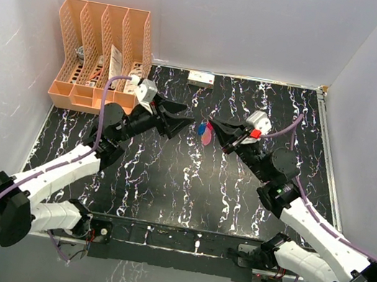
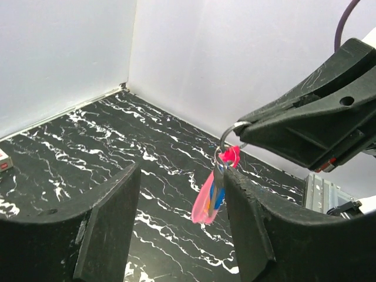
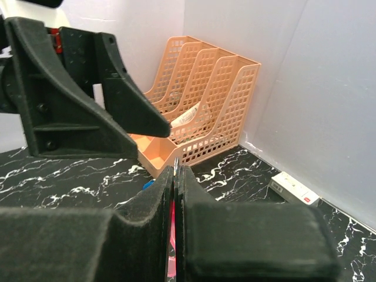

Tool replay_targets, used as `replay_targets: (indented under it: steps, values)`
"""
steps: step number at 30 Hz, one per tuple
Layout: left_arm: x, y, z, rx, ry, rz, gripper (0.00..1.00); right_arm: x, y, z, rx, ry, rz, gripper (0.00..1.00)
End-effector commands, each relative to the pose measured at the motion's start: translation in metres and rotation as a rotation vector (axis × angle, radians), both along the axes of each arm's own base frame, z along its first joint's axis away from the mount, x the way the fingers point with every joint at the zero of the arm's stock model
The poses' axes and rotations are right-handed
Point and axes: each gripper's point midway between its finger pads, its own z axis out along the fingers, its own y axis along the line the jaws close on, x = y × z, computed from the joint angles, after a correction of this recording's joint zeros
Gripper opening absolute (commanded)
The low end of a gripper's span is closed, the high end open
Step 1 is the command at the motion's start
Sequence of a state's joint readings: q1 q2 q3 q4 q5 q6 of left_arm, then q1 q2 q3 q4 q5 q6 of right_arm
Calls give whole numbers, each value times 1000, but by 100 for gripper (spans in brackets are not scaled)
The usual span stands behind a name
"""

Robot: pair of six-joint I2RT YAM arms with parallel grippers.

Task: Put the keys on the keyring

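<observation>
Right claw [image 2: 249,126] clamps the keyring [image 2: 229,155] aloft so the blue key [image 2: 218,197] hangs free just beyond the parted jaws of the left claw [image 2: 182,170].

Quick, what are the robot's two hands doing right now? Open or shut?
Left gripper: open, holding nothing.
Right gripper: closed on the keyring.

White walls [image 1: 232,17] surround a black marbled tabletop [image 1: 167,181] holding an orange rack [image 1: 98,52].
</observation>
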State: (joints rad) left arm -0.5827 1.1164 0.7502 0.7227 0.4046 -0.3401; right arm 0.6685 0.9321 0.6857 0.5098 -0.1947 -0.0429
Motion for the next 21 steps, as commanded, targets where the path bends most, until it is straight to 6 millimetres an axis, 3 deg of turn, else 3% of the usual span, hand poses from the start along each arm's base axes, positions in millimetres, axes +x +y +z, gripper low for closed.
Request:
replay_targets:
  steps: [1, 12, 21]
  values:
    - [-13, -9, 16, -33, -134, -91, 56, -17, 0, 16, 27, -65, 60, 0]
    - [-50, -25, 11, 20, -270, -339, 53, -31, 8, 8, 1, -78, 142, 0]
    - [-53, -33, 8, 35, -267, -407, 48, -35, 11, 5, -9, -78, 167, 0]
